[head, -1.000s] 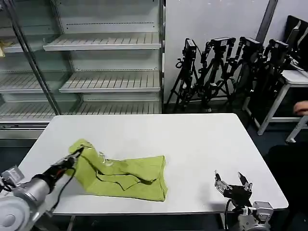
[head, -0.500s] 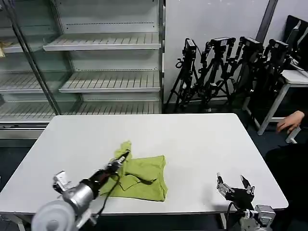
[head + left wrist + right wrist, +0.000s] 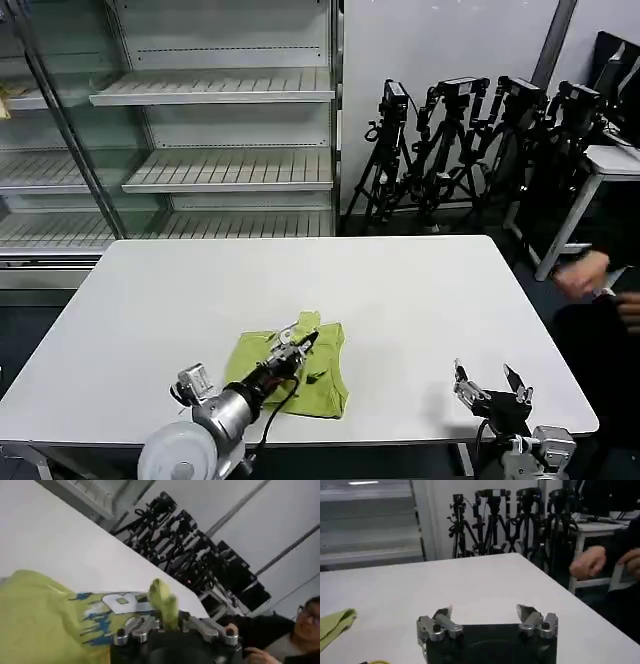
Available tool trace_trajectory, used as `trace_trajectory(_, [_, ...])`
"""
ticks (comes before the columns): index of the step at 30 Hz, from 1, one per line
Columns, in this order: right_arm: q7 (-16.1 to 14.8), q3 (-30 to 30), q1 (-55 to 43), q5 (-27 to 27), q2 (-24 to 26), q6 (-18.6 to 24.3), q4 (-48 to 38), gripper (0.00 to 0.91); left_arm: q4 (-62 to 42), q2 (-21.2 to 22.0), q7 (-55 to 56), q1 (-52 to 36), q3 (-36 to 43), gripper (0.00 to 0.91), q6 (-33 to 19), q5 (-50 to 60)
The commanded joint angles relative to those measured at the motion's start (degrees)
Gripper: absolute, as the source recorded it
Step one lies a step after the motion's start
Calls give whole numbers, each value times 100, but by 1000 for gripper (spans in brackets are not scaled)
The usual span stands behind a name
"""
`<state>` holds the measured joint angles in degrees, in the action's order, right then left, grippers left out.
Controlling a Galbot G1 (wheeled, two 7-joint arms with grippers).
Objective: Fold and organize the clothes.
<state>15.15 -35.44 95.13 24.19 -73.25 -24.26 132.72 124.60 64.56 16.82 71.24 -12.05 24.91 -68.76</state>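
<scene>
- Your left tool (image 3: 307, 338) is over the near middle of the white bench (image 3: 400, 290). It is pinched tight on a fold of the lime T-shirt (image 3: 325, 372).
- In the left wrist view, a bit of the shirt (image 3: 40, 615) sticks up between the tool's (image 3: 167, 625) two fingers, and the blue and white print shows just beside it.
- The shirt lies folded in a mostly flat rectangle near the bench's front edge, a little left of the middle. Its right edge hangs in a soft fold.
- Your right tool (image 3: 492, 388) waits at the front right corner of the bench, well apart from the shirt. Its fingers are spread wide and hold nothing.
- In the right wrist view, one corner of the shirt (image 3: 335, 625) shows at the side, apart from the right tool (image 3: 485, 617).
- You have lots of bare bench behind the shirt, to its left, and between the shirt and the right tool.
</scene>
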Motion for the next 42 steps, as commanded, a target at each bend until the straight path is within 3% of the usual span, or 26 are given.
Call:
trace_trajectory(1, [4,38,-20,-6,-4,3,-9,907,201,24,-257,51,230,907,-110,730])
trace_trajectory(13, [-10,120,-102,0,2,2,-80,907,216,-771,124,717,-1515,907,159,497])
trace_trajectory(19, [-6,166,-144,-3,28,-14,-99,907,-137,-944,151,879,-1758,907,269,1024])
trace_trajectory(33, [-4,102,-68,2,44,-31,-27,907,-508,-437,152,710,-1271,907,516,370])
trace_trajectory(42, [-5,75,15,-11,3,-31,43,907,-877,-155,104,342,-791,907,397,641])
